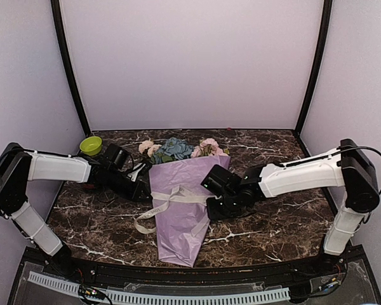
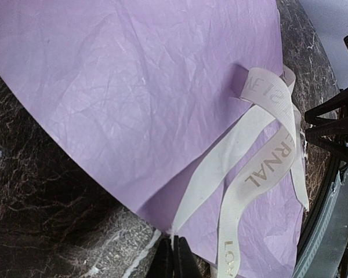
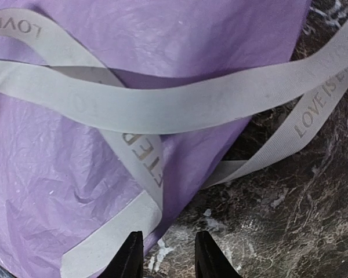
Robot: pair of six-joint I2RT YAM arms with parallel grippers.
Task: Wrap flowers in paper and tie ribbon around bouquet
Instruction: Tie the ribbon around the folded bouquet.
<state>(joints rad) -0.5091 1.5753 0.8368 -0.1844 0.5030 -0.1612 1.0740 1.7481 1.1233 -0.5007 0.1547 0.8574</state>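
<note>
The left end effector (image 2: 172,250) has its fingers pressed together right where one strand of the ribbon (image 1: 171,196) runs down off the paper (image 2: 133,87). It looks to be pinching that end, though I can't be sure the band is actually caught. I'd guess it holds there to keep the tie from slackening.

The right end effector (image 3: 167,250) is spread. Only the table (image 1: 273,222) and the paper's edge show between its fingers, and it hovers just beside the loose strands on its side, holding nothing.

The bouquet (image 1: 181,216) lies flat in the middle of the table between the two arms. Its pointed end faces the near edge and the flowers (image 1: 174,149) poke out at the far end. The ribbon crosses the cone about halfway along, so the wrap looks done and the tie seems to be the step in hand.

By my count there is one bouquet, one ribbon looped into several crossing strands, and one blue bloom with pink and cream heads on either side. One green bowl (image 1: 91,145) sits off at the far left.
</note>
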